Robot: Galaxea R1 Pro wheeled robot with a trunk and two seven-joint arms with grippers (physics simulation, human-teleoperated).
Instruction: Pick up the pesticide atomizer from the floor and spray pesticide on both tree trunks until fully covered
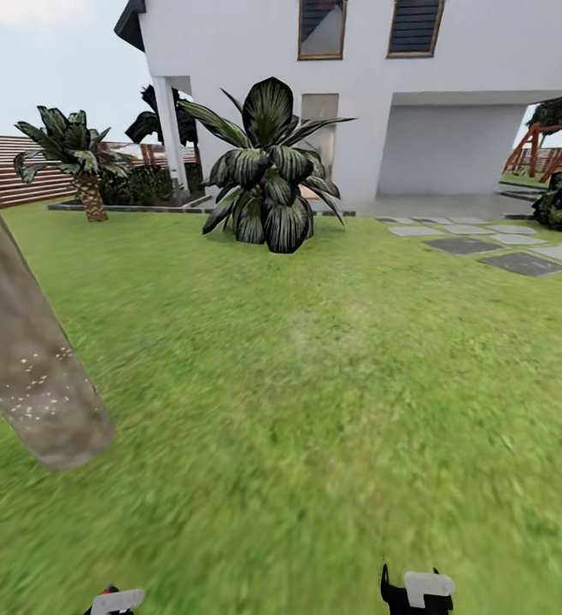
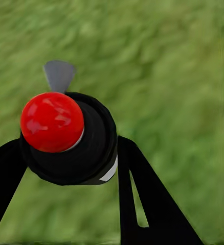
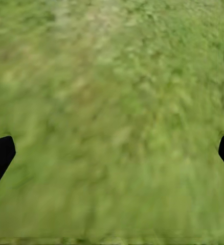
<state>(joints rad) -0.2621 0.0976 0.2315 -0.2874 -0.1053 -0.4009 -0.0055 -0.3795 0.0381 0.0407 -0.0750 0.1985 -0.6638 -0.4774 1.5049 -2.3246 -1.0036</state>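
Atomizer (image 2: 68, 138), red-capped, sits clamped between the left pincer's (image 2: 66, 168) black fingers (image 2: 148, 199), grass beneath. It looks rigid, light and probably smooth, best held around the dark body. Right pincer (image 3: 112, 153) gapes wide, empty. Leaning tree trunk (image 1: 25, 359) stands near, forward-left.

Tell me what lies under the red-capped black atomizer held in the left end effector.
Under the red-capped black atomizer, held between the left end effector's black fingers, only blurry green grass is seen. The ground directly beneath its body is covered.
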